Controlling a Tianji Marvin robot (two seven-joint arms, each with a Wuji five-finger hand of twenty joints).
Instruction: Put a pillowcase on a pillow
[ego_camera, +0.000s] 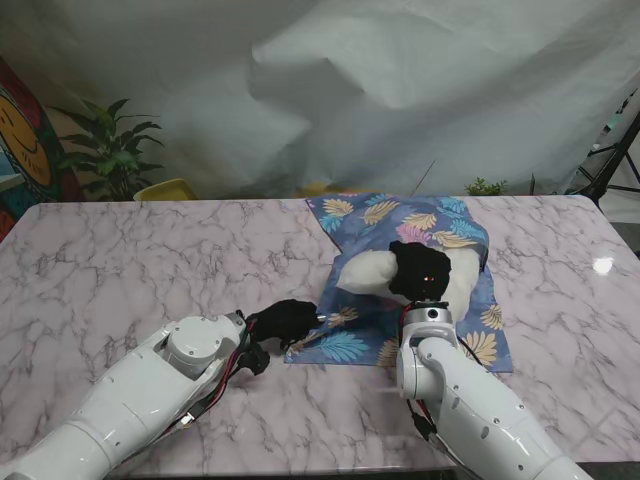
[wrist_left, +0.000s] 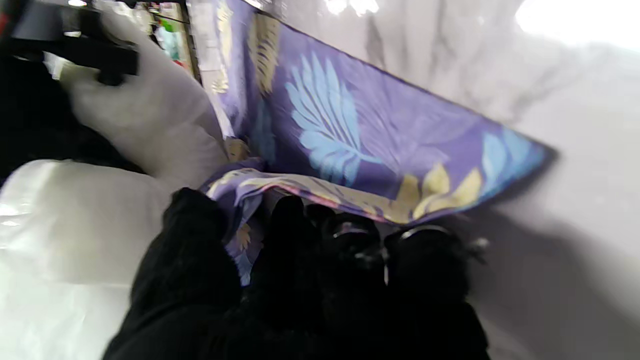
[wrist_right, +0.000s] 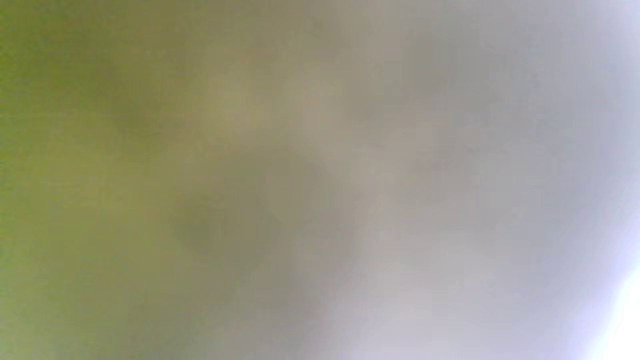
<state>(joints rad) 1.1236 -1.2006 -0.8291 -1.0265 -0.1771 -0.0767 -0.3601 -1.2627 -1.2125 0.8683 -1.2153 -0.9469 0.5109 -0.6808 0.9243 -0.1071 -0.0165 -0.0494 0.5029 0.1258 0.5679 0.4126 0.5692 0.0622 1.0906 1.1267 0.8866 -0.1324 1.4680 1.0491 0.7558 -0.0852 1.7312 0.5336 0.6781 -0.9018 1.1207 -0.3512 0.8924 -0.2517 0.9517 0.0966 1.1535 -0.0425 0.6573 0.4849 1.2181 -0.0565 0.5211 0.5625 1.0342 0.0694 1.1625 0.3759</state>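
Left hand (ego_camera: 285, 320) opens near the pillowcase (ego_camera: 440, 225) corner; right hand (ego_camera: 420, 272) grips the pillow (ego_camera: 365, 272).

The right wrist view is wholly out of focus, so no object can be made out in it. It holds only soft, smeared patches of colour with no edges. One side is a dull olive green that fades into yellowish tan. Toward the middle the tone turns to a muddy grey-brown, with a slightly darker smudge within it and a paler, warmer blotch beside that. The other side goes to cool pale grey and then to a lilac tint. One corner on that side burns out to bright white. No fingers, cloth pattern or table surface can be told apart anywhere in the picture.
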